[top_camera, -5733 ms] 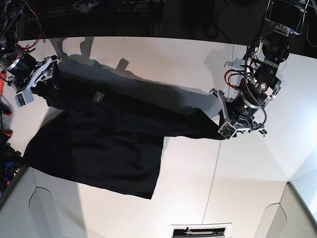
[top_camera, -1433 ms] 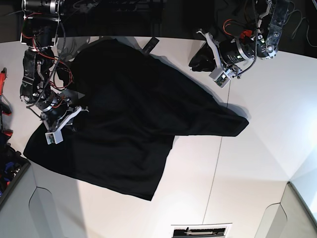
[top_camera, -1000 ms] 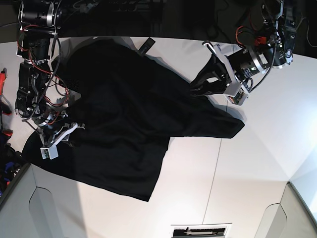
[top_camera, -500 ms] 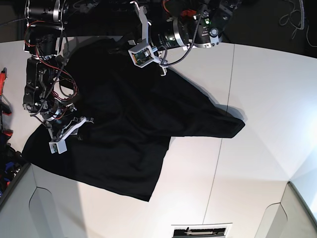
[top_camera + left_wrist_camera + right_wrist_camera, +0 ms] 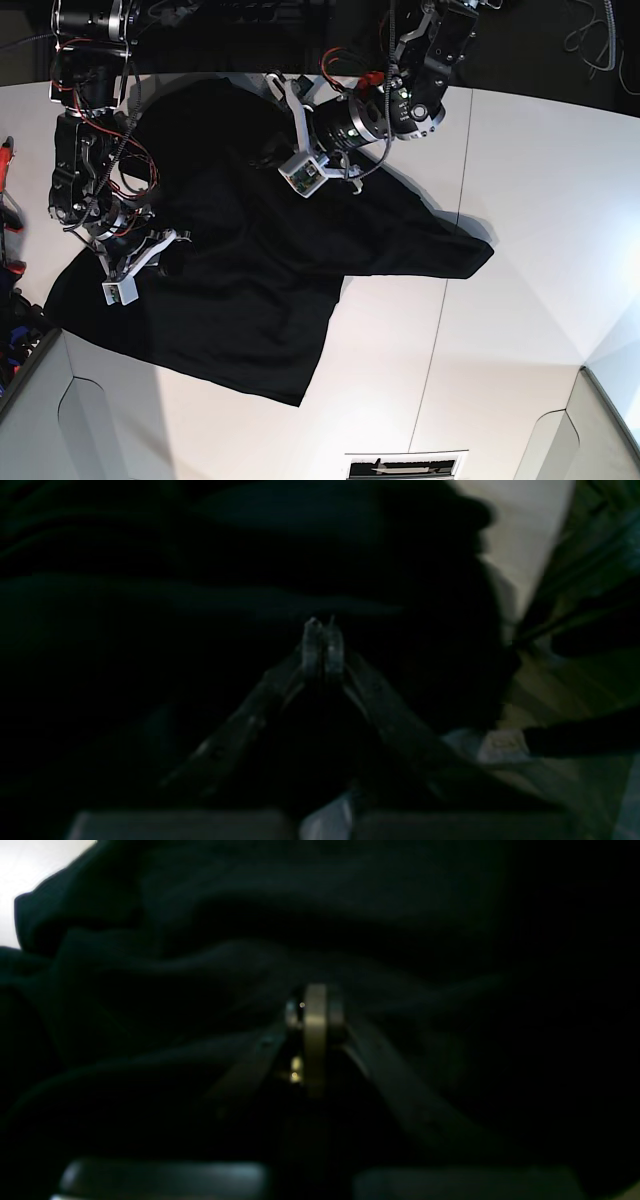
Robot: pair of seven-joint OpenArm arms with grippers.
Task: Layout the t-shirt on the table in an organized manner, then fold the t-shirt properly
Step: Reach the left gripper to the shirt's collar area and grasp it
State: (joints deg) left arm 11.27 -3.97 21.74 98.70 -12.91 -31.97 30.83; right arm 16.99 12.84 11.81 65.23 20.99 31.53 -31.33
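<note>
Over on the base view's left side, the right gripper [image 5: 160, 250] is sitting at about nine o'clock on the shirt [image 5: 260, 260], low against the black cloth, and its wrist camera is showing the jaws pressed tight together with folds of fabric bunching around the tips [image 5: 312, 1010]; whether cloth is actually pinched between them, I cannot tell, it is all too dark. The shirt itself is lying rumpled across the table [image 5: 520, 330], plain black side up, no print showing, spreading from the far edge at twelve o'clock down to a lower hem corner near six o'clock, with one sleeve-like lobe reaching out toward three o'clock. Moving across to the middle, the left gripper [image 5: 275, 150] is hovering at roughly twelve o'clock over the shirt's upper part, its arm reaching in from the top right. From its wrist camera the jaws are meeting at a narrow point [image 5: 322, 640], closed up, dark cloth filling the view behind them and a strip of white table [image 5: 520, 540] peeking in at one o'clock; again it is too dim to say whether any fabric is caught. On the right, the table is lying bare and white, a thin dark seam [image 5: 440, 330] running down under the shirt's right lobe.
</note>
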